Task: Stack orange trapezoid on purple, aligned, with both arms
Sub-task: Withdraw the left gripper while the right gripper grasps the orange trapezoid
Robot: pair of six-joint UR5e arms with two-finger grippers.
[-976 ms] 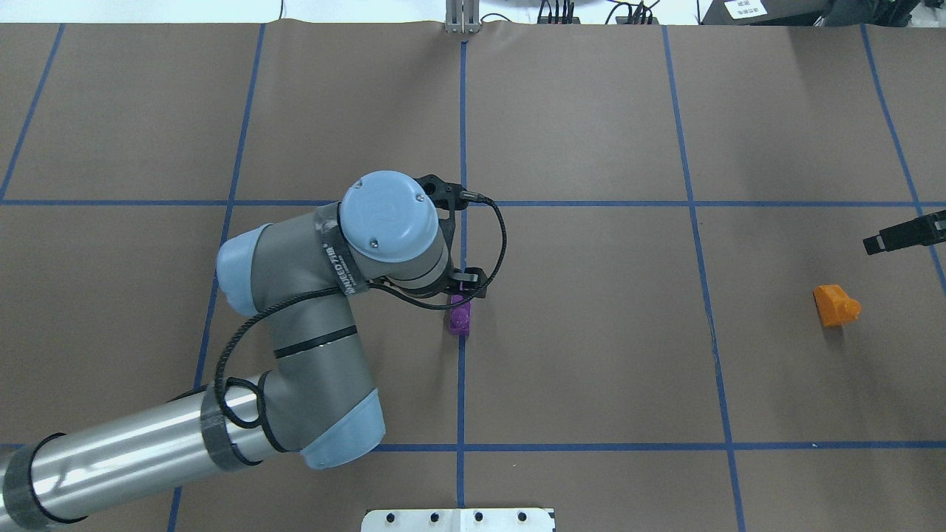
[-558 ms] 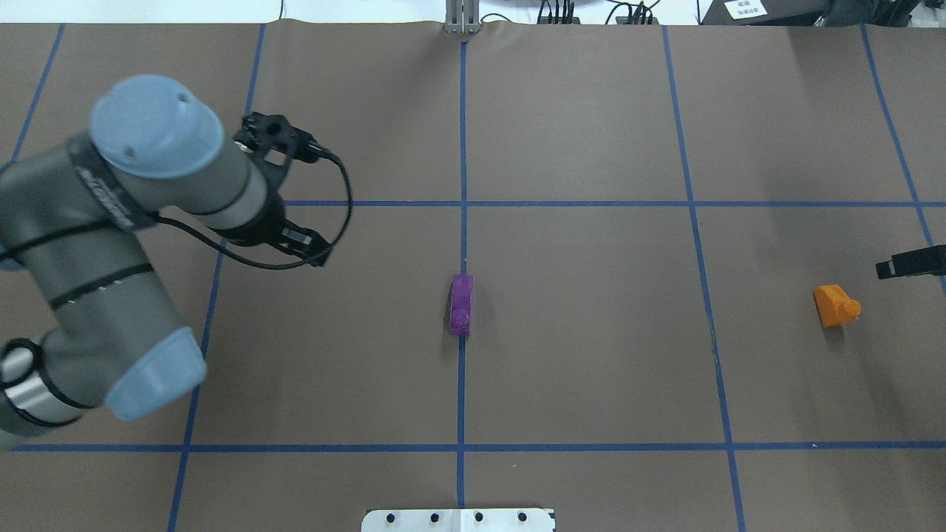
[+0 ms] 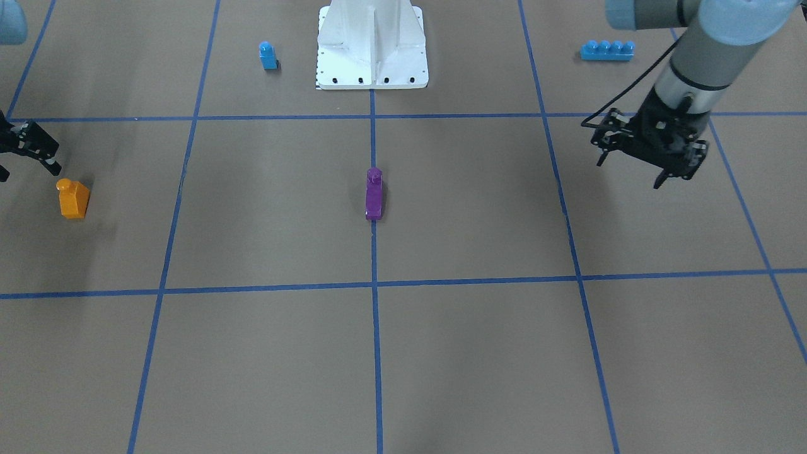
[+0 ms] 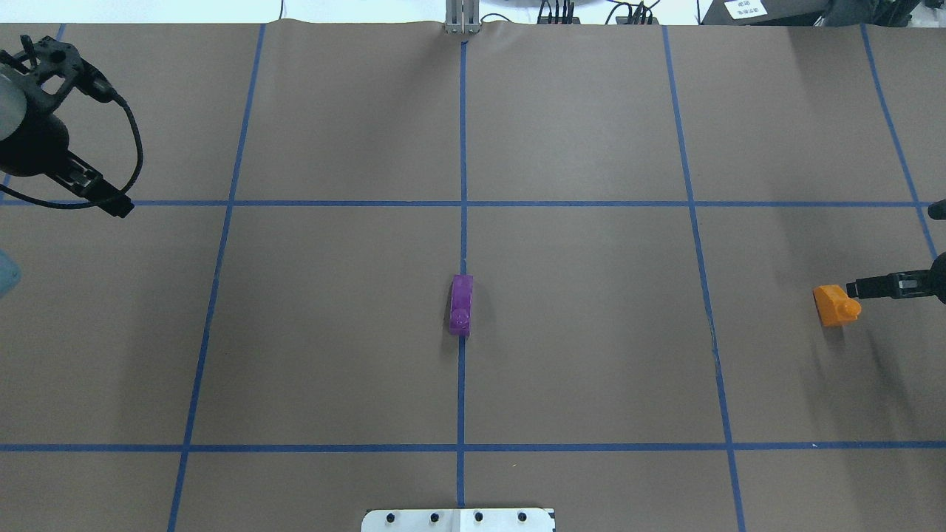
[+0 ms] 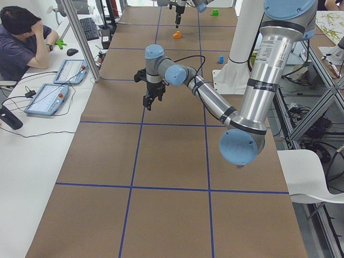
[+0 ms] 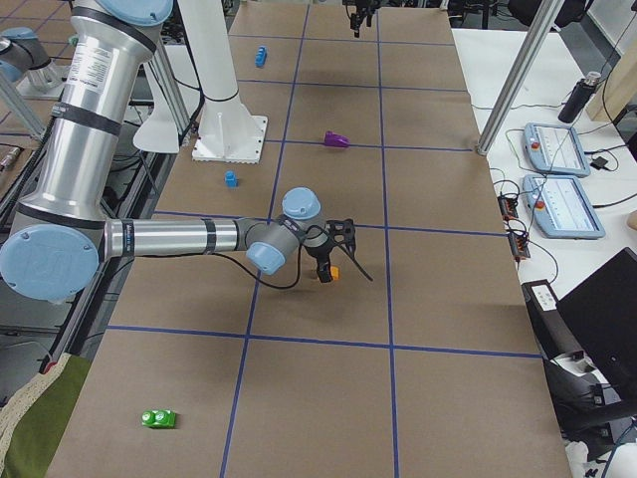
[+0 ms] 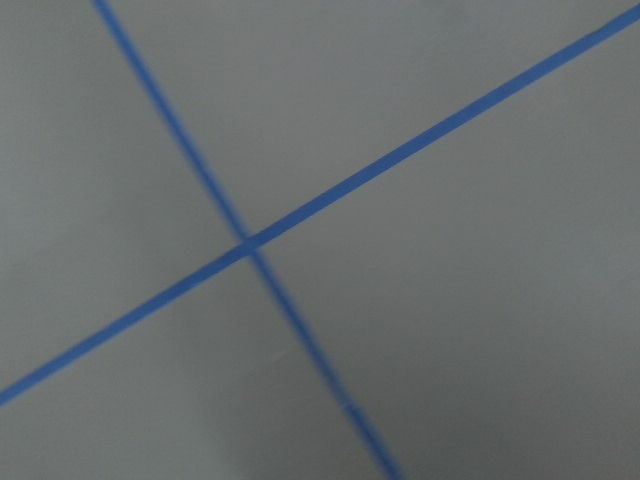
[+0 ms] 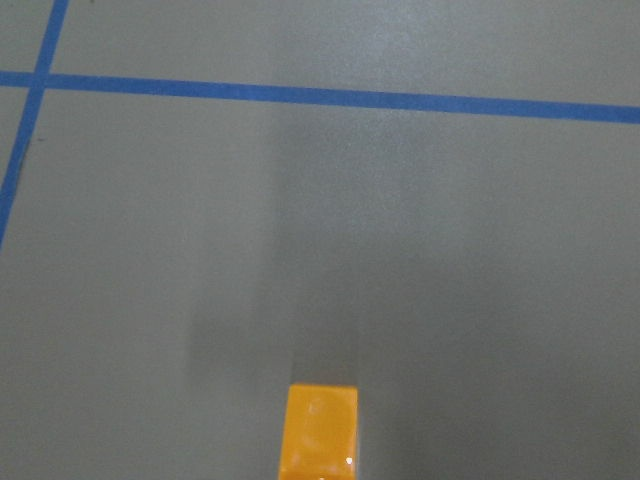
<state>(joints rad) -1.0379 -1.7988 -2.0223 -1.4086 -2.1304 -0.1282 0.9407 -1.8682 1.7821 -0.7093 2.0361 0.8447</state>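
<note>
R hand (image 3: 28, 165), fingers spread & empty, hangs just beside the orange trapezoid (image 3: 72, 198) at the table's (image 3: 479, 353) right end. L hand (image 3: 630, 169), also spread & empty, hovers over the left side. Mid-table on the centre tape line sits the purple (image 3: 374, 194), well apart from both. Near the base (image 3: 372, 44): small blue block (image 3: 268, 55) & long blue brick (image 3: 606, 50).

The brown table (image 4: 591, 369) has blue lines (image 4: 463, 148). The purple block (image 4: 460, 305) lies in the middle, on a line. The orange block (image 4: 835, 305) sits far right.
</note>
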